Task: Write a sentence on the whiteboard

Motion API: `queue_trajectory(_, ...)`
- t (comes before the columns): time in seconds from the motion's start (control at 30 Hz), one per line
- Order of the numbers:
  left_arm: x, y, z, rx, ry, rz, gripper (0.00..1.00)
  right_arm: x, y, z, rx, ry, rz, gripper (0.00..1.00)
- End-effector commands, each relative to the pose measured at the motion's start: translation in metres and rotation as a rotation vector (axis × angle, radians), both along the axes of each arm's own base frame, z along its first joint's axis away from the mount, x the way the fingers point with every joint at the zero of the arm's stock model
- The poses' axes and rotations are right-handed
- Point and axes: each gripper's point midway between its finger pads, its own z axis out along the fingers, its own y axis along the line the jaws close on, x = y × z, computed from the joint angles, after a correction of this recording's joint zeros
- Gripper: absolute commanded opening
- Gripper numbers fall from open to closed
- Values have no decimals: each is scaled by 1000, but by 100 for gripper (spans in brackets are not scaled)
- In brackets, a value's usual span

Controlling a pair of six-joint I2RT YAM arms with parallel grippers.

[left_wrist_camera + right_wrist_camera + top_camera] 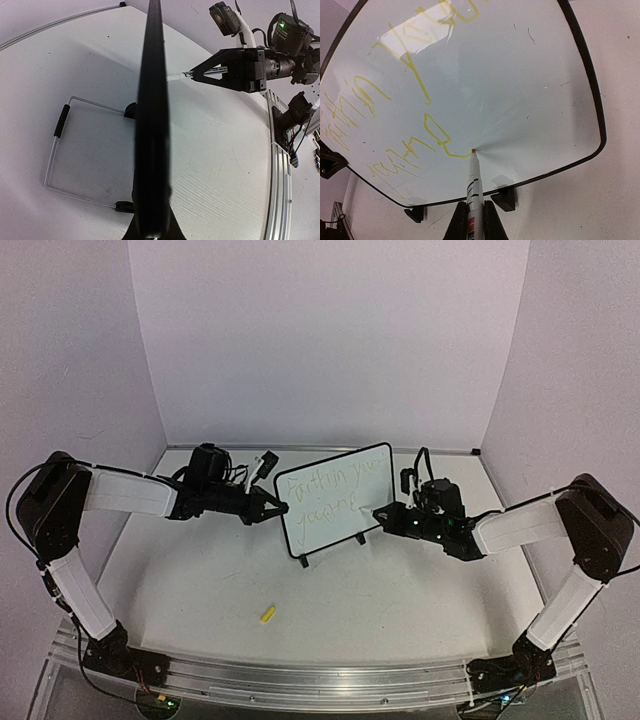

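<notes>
We find the whiteboard point(335, 500) standing upright across the middle of the counter point(200, 590), parting front from back. The left hand point(283, 508), clamped on the frame, takes up its left edge. The right hand point(380, 513), gripping a marker point(474, 180) whose tip touches the board, blocks the lower right face. Behind the board a wire stand point(57, 145) lies flat (low, yet in the way of a sweep). In front we have open counter, save a small yellow piece point(267, 615). Walls point(330, 340) close three sides.
</notes>
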Motion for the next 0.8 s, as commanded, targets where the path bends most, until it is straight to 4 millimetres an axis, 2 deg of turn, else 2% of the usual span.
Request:
queue_trajectory(0.0, -2, -9, 8, -8, 0, -34, 0, 2, -8, 35, 41, -91, -37, 0)
queue_trajectory(0.23, -2, -9, 7, -9, 3, -36, 0, 0, -5, 52, 65, -123, -13, 0)
queue_trajectory(0.53, -2, -9, 7, -9, 3, -37, 0, 12, 4, 53, 59, -132, -5, 0)
queue_trajectory(0.77, -3, -9, 8, -9, 1, -36, 0, 17, 12, 46, 57, -115, 14, 0)
